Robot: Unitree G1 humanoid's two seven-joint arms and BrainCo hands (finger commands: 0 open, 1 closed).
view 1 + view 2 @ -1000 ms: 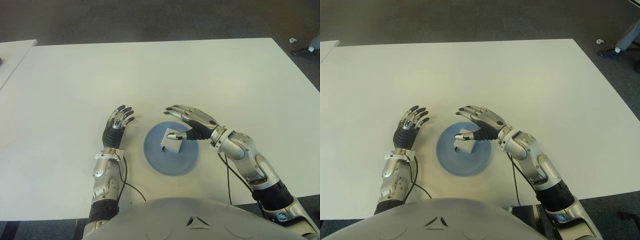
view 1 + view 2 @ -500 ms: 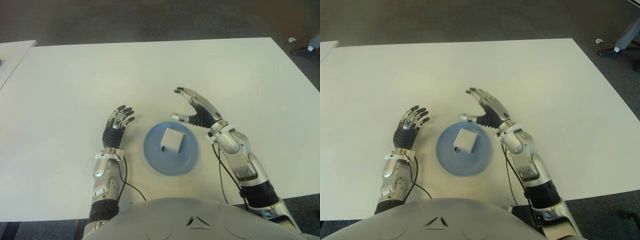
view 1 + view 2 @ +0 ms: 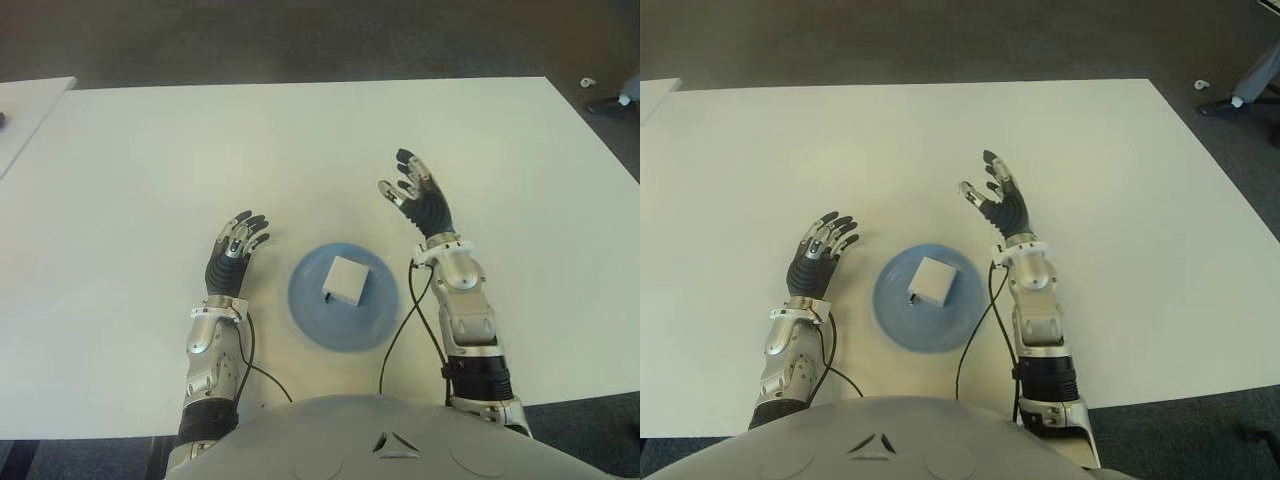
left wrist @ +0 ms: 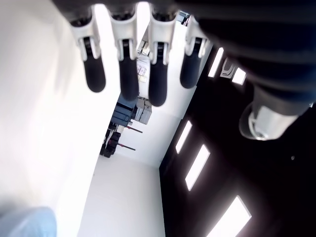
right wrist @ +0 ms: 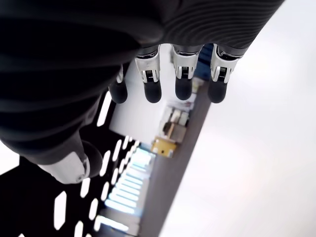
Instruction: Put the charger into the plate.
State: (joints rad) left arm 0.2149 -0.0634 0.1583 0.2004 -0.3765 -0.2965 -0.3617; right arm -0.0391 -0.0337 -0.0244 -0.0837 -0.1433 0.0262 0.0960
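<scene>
Small white square charger lying inside the round blue plate on the white worktop; right hand beyond the plate's right edge, fingers spread, holding nothing; left hand left of the plate, fingers extended, holding nothing.

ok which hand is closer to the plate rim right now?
The left hand, open beside the blue plate on its left. The right hand, also open, shows farther back on the table, past the plate's right side.
</scene>
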